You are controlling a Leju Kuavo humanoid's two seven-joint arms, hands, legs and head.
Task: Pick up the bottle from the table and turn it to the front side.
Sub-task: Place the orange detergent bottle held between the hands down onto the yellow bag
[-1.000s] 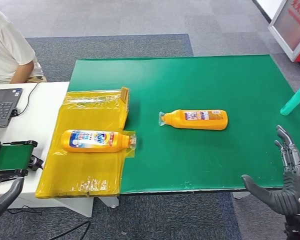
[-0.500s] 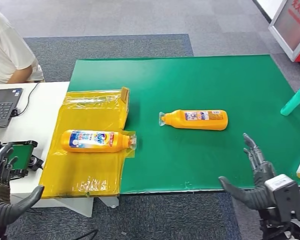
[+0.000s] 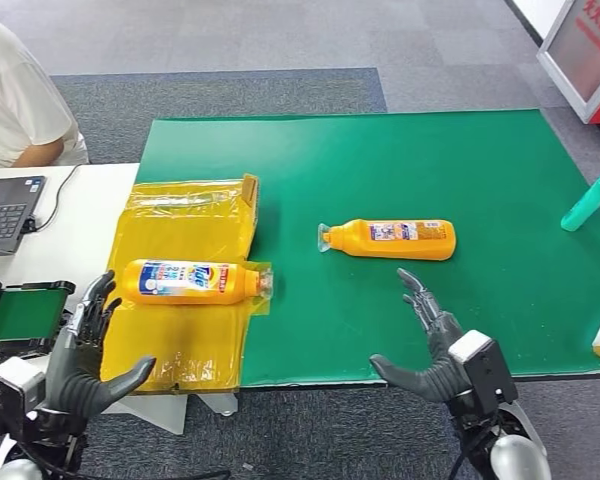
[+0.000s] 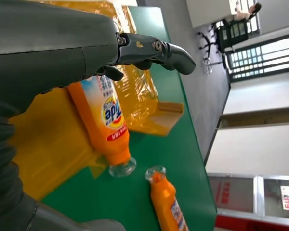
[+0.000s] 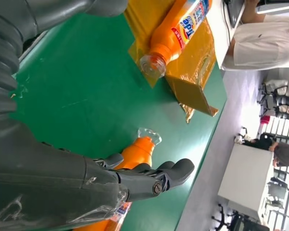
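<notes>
Head view. An orange bottle [image 3: 391,239] is seen lying on its side near the middle of the green mat [image 3: 433,160], clear cap toward the robot's left, back label upward. A second orange bottle [image 3: 195,281], its blue and white front label upward, is laid on the yellow plastic sheet [image 3: 176,340] at the mat's left edge. The right hand [image 3: 425,345] is held above the mat's near edge, just short of the middle bottle and apart from it, fingers spread wide, thumb out, nothing grasped. The left hand [image 3: 86,350] is raised over the near corner of the yellow sheet, likewise wide and unladen. A laptop [image 3: 6,210] and a seated person [image 3: 18,100] in a white shirt are noted at the white table [image 3: 78,230]. A teal bottle [image 3: 590,200] lies at the mat's far right edge.

Left wrist view. The dark fingers [image 4: 154,50] are shown extended over the labelled bottle [image 4: 106,122] without visible contact. The middle bottle [image 4: 168,202] is seen beyond, cap first.

Right wrist view. The fingers [image 5: 154,178] are shown stretched above the middle bottle [image 5: 137,151]; whether they graze it cannot be told, the hand covering much of it. The labelled bottle [image 5: 176,31] on its sheet is recorded farther off.
</notes>
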